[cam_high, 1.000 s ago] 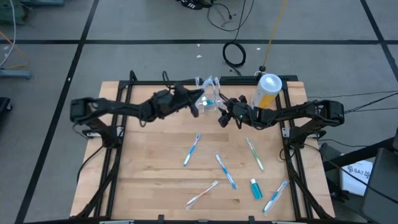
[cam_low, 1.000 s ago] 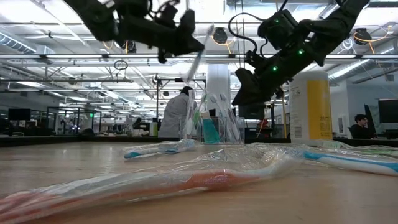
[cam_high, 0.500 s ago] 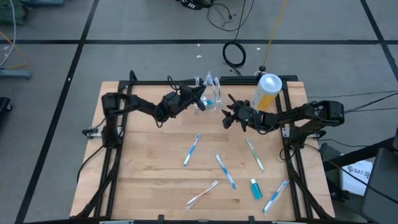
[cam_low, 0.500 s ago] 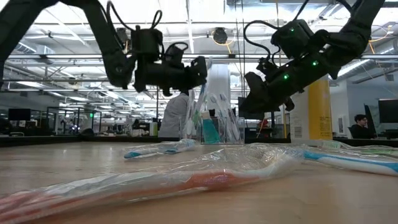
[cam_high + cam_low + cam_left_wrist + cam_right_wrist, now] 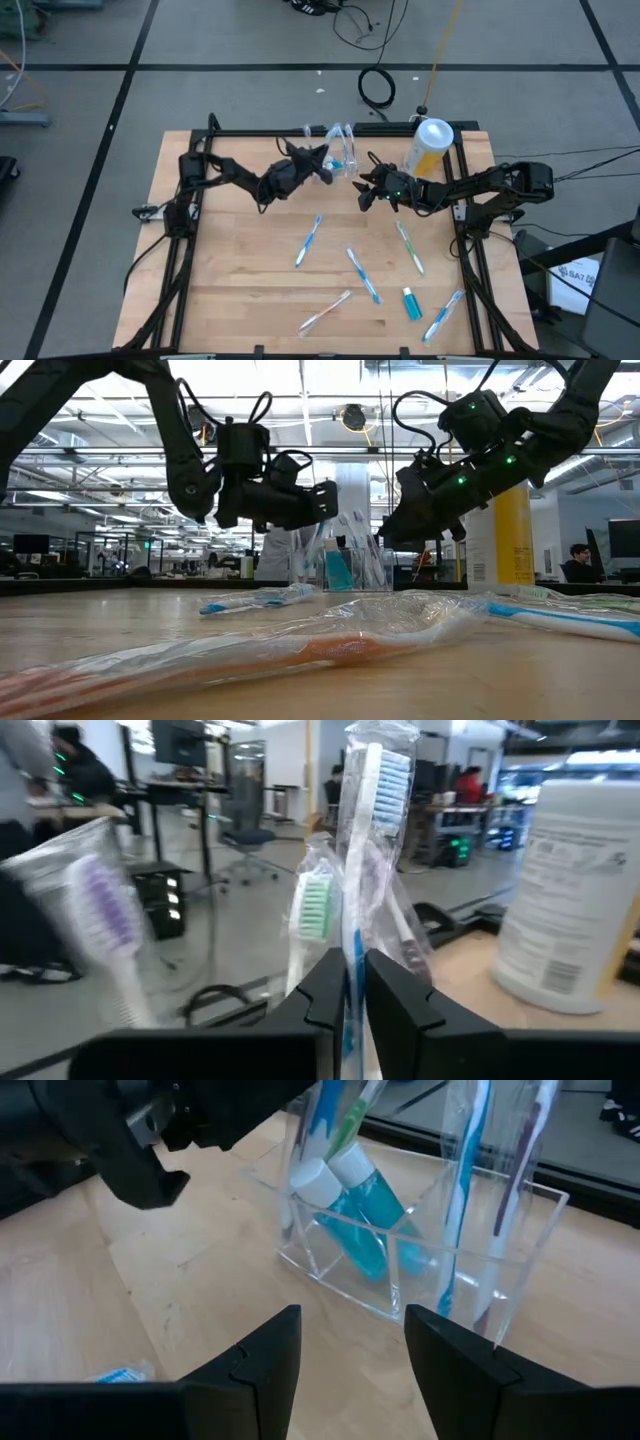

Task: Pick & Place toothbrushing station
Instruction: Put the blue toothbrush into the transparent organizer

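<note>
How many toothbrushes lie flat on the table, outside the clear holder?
5: one toothbrush left of centre, one central, one right, two near the front edge. Others may be hidden.

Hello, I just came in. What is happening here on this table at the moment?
Two robot arms work at the clear holder at the table's far edge, beside a yellow canister. The left gripper has its fingers close around a wrapped toothbrush standing upright in the holder. The right gripper hovers open just in front of it, holding nothing. More wrapped toothbrushes and a small blue tube lie loose on the table.
</note>
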